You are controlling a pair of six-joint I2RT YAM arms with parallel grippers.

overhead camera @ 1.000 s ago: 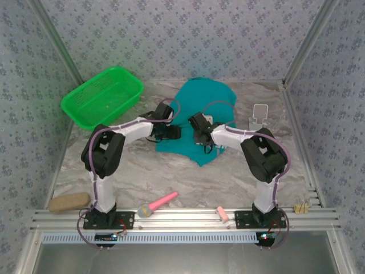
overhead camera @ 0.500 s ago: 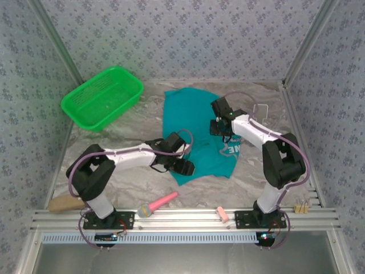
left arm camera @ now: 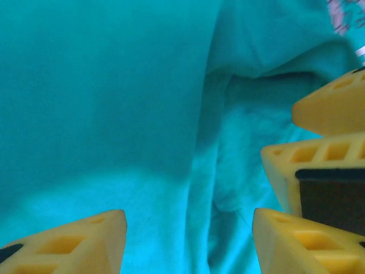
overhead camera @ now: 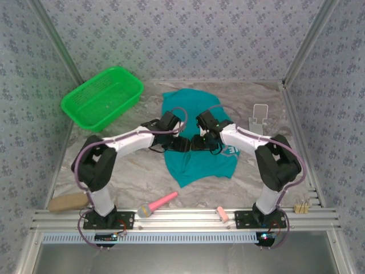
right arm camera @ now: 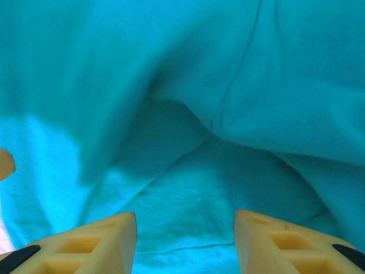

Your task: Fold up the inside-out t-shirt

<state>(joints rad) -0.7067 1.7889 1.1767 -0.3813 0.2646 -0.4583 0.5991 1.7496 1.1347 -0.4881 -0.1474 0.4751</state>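
**A:** Your jaws stand apart on both sides, with nothing clamped. The left gripper [left arm camera: 188, 228] and right gripper [right arm camera: 185, 220] hover nose to nose over the t-shirt [overhead camera: 199, 165], which lies rumpled at the centre of the top view.

**B:** Mind that closeness, because your fingertips could clash. If you close here, you may pinch both layers, or only a loose ridge, and drag the cloth askew.

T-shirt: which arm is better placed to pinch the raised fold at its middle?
Left, probably. The left gripper is open, with the raised fold of the t-shirt straight ahead between its fingers. The right gripper, also open, faces only a shallow crease.
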